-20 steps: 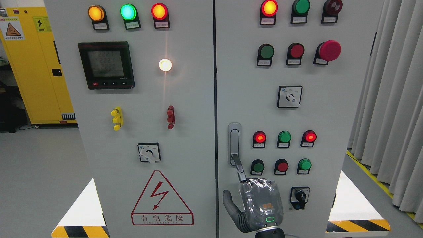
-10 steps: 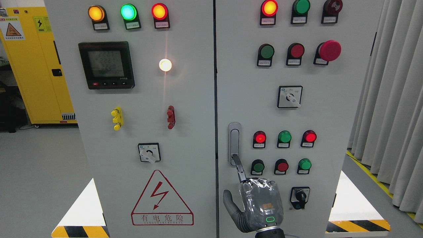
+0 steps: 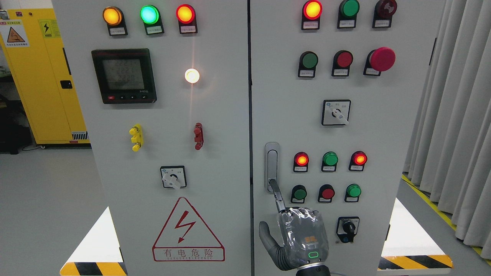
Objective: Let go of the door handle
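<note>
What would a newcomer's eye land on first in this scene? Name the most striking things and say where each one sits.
First, the glowing white indicator lamp on the left cabinet door, right of the digital meter, with lit amber, green and red lamps above. Next, the big red mushroom button at the right door's upper right, and the red lightning warning triangle low on the left door. At bottom centre, the right hand points one finger up to the silver door handle.

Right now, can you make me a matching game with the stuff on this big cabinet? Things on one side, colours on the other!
Things:
1. Mushroom button
2. Door handle
3. Meter screen
4. Side cabinet

Colours:
A. Yellow
B. Silver
C. Red
D. Black

Pairs: 1-C, 2-B, 3-D, 4-A
</note>
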`<state>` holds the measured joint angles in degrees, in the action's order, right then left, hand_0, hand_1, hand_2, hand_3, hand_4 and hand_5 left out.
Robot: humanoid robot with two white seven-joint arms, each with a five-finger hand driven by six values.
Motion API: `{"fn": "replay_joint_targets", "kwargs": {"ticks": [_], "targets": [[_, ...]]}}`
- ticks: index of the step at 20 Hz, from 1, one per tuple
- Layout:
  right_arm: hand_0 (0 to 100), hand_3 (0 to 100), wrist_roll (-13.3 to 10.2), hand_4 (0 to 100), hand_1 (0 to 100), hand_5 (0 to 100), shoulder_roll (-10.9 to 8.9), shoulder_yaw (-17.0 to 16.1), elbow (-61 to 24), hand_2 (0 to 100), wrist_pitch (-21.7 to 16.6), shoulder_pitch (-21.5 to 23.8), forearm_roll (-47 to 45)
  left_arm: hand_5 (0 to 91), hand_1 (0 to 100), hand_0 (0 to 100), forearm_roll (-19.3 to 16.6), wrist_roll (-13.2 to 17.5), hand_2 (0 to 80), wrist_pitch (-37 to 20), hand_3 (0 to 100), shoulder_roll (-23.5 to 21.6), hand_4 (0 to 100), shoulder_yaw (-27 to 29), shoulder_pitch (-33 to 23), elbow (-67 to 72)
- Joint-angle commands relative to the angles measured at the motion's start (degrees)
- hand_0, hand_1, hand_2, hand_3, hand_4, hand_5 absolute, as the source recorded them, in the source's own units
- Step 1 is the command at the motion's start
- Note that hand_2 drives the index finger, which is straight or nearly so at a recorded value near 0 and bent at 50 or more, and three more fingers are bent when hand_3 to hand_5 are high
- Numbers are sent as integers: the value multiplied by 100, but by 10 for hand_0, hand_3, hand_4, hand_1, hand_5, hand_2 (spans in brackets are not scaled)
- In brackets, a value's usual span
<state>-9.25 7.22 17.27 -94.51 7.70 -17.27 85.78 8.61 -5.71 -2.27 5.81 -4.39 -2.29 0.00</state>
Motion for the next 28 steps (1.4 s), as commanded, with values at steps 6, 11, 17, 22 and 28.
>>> {"fn": "replay_joint_targets", "kwargs": {"ticks": [6,11,17,22,28], "targets": [[605,1000,37,1000,416,1000,8,4,2,100,3,22,0,0,556,120,0,0,0,-1,0,-1,0,0,0,-88],[603,1000,37,1000,419,1000,8,4,11,106,12,57,-9,0,556,120,0,0,0,-1,0,-1,0,0,0,-88],[601,1000,37,1000,424,1000,8,13,2,113,12,74,-9,0,556,120,0,0,0,-1,0,-1,0,0,0,-88],[598,1000,37,1000,427,1000,8,4,2,116,12,118,-9,0,556,120,0,0,0,-1,0,8,0,0,0,-88],[593,1000,37,1000,429,1000,8,4,-6,121,12,145,-9,0,556,120,0,0,0,-1,0,-1,0,0,0,-88]]}}
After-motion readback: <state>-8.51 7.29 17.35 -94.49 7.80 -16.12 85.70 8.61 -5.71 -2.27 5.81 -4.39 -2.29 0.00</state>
